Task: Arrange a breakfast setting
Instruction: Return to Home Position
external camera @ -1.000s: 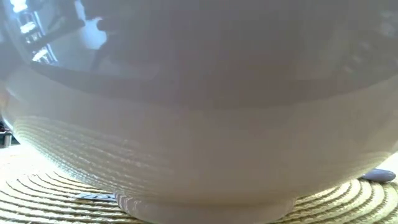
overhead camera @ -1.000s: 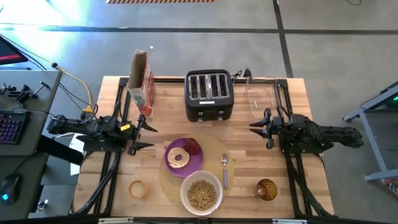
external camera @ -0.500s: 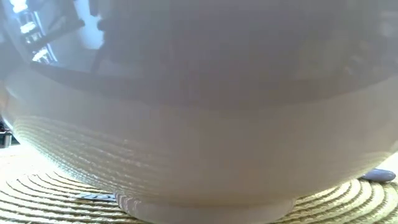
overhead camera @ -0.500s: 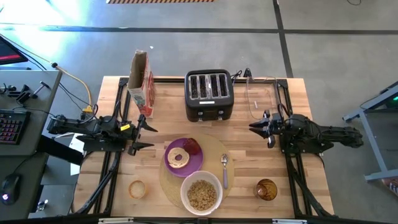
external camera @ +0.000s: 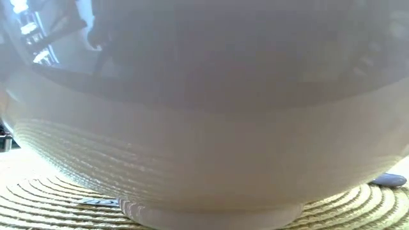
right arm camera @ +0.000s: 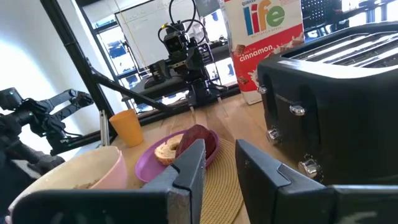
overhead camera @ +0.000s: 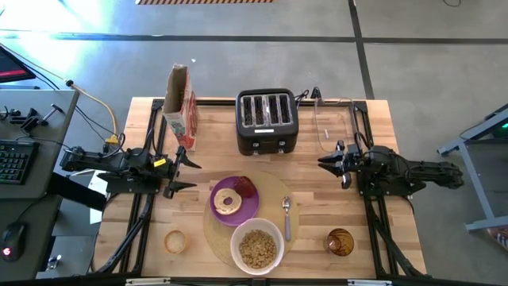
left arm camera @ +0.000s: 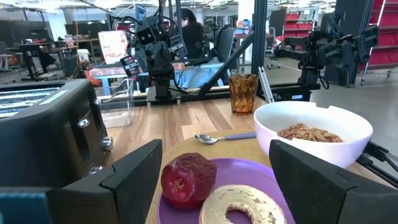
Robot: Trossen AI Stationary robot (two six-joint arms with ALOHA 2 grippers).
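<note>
Breakfast setting fills the front middle of the wooden table. We see a round woven mat carrying a small purple plate with a ring-shaped bagel and a glossy red fruit. It also carries a smooth white bowl of flaky cereal and a metal spoon. An amber glass stands off the mat, on the right arm's side. The left gripper, beside the plate, gapes wide and empty. The right gripper, beside the toaster, is barely parted and empty.

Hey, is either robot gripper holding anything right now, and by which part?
Nothing is held. The left gripper and the right gripper are both open and empty, one on either side of the round tan mat.
</note>
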